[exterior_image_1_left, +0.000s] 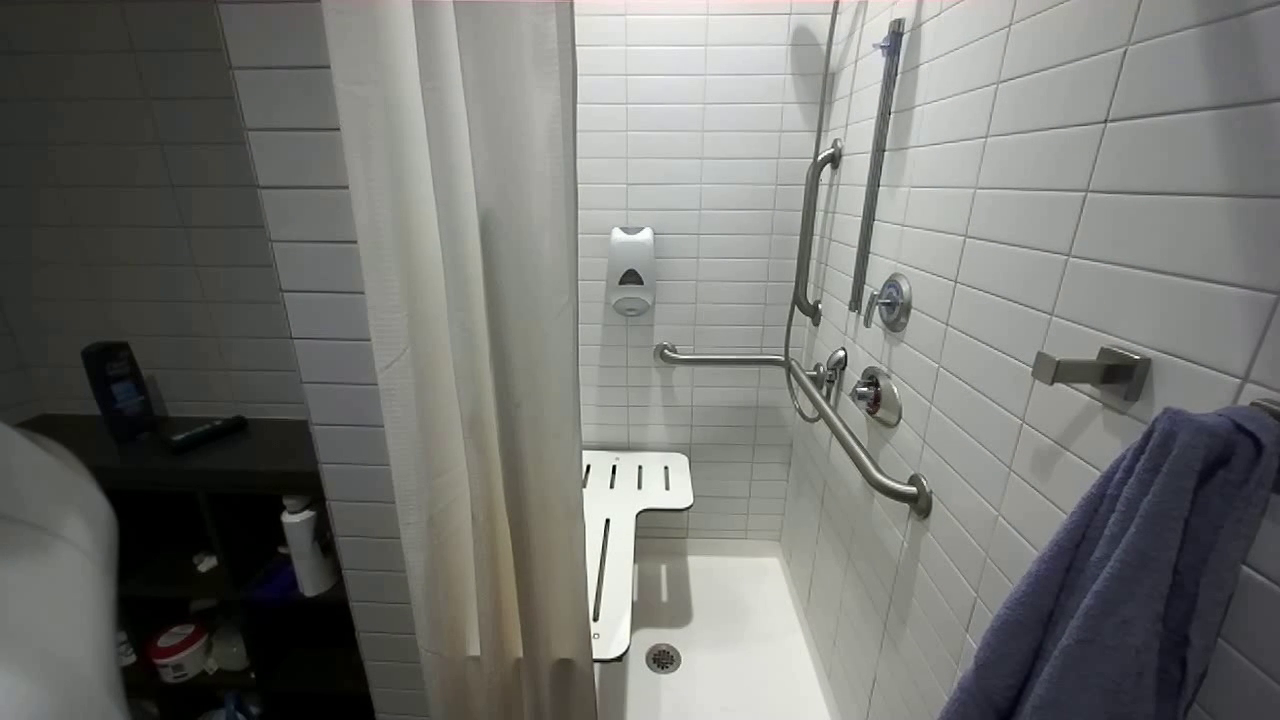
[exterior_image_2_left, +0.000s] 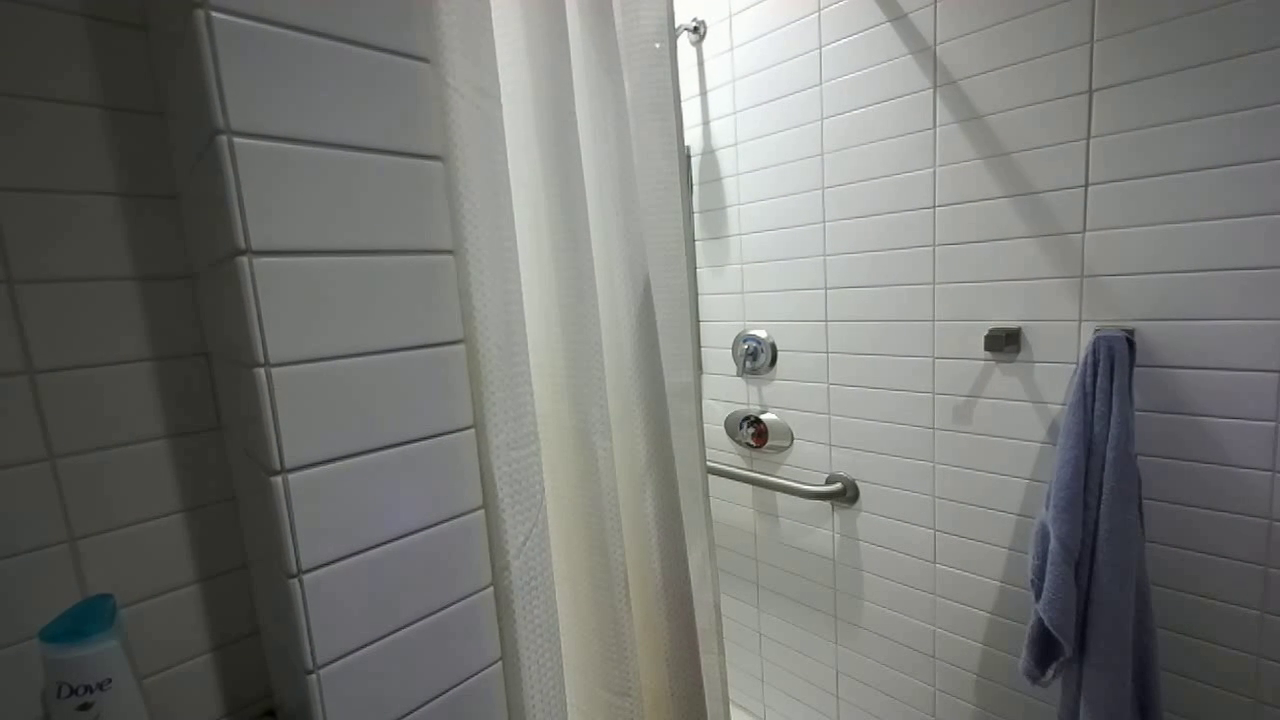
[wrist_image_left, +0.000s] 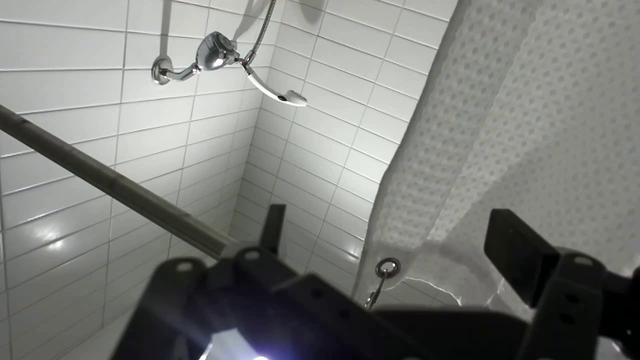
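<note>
The fingers (wrist_image_left: 521, 254) are hovering, spread wide and empty, by the shower curtain (wrist_image_left: 530, 140), seemingly in a reaching step, the next move likely calling for careful alignment.

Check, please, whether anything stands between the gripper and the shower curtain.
Nothing visible does: in the wrist view, part of the shower curtain shows unobstructed through the gap of the open gripper. The rod shows to one side; depth is hard to judge.

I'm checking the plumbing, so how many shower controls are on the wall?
2: an upper control and a lower control beneath it; the curtain may hide others.
</note>
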